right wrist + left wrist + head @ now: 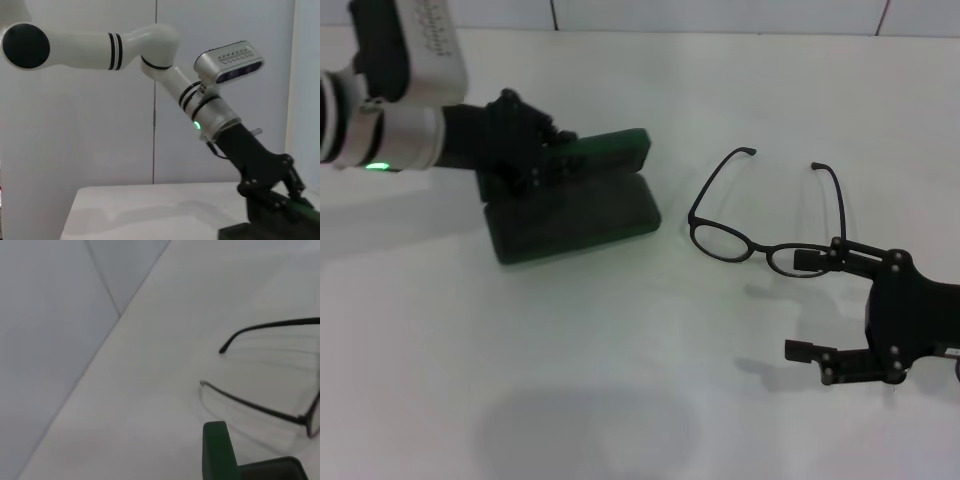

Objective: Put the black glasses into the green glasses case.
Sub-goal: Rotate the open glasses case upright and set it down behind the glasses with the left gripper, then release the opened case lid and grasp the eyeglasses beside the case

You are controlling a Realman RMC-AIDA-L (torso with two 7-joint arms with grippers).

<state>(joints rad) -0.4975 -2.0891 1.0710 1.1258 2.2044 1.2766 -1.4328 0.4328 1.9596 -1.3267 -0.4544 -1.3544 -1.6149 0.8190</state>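
Left gripper (pixel 542 150) clamped the lid of the green glasses case (pixel 570 210), propping it open. Right gripper (pixel 810 305), fingers spread, hovered just beside the black glasses (pixel 760 235), lens front nearest it, temples pointing away; it was nearer.

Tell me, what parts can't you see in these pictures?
- Head view: the left gripper covers part of the green glasses case lid.
- Left wrist view: the black glasses lenses are cut off by the edge.
- Right wrist view: the glasses are out of frame.
- Head view: the right gripper, open beside the glasses, is cut off at the edge.
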